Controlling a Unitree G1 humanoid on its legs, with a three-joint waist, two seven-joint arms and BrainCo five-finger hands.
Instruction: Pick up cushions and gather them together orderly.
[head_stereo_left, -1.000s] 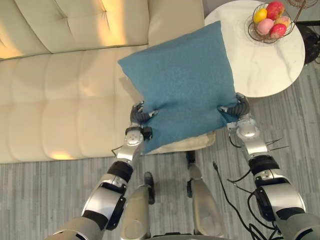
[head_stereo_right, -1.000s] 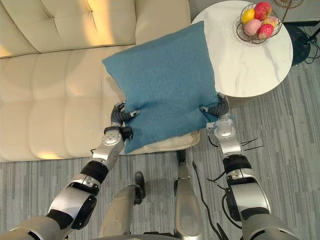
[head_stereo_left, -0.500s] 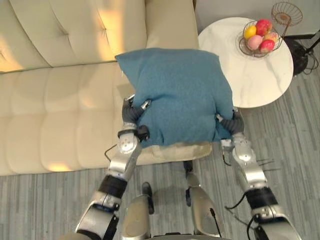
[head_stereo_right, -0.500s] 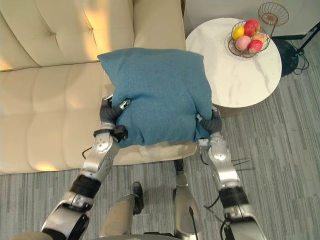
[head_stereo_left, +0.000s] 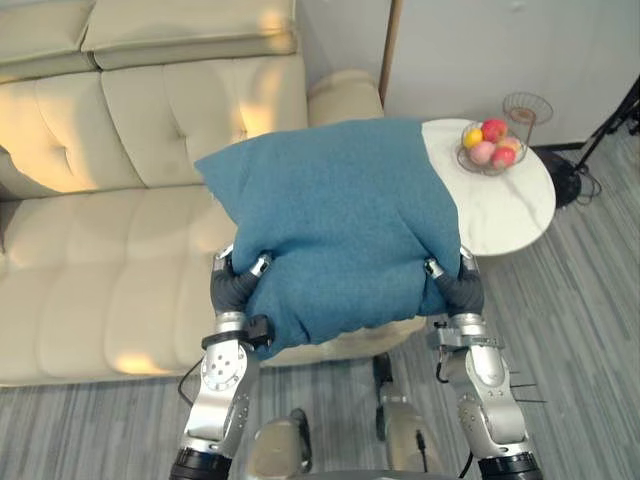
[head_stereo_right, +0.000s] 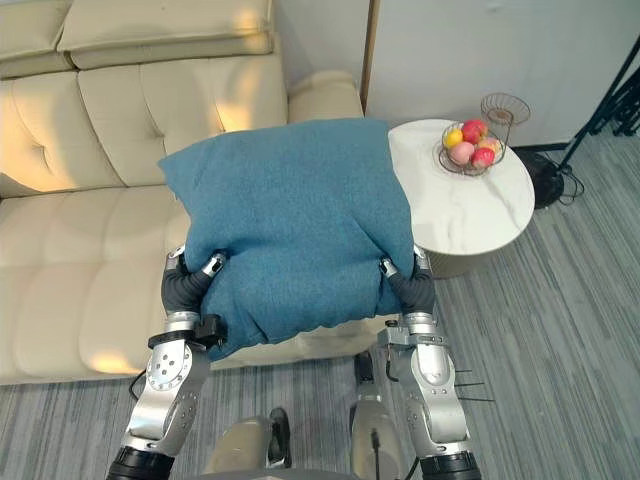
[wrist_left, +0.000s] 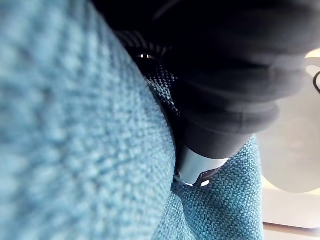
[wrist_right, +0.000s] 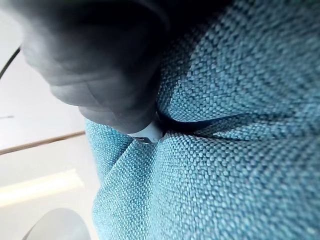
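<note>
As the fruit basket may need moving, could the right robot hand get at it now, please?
Probably not: the right robot hand grips the blue cushion, and the fruit basket sits across the round table.

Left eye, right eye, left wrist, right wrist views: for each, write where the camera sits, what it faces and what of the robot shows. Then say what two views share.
Left eye: on the head, looking down at the cushion before the sofa, table to the right; both arms, left hand and right hand gripping it.
Right eye: beside it, same scene, same arms.
Left wrist: on that wrist, against the cushion; its dark cover.
Right wrist: likewise, right side.
Shared: both eyes show the fruit bowl.
</note>
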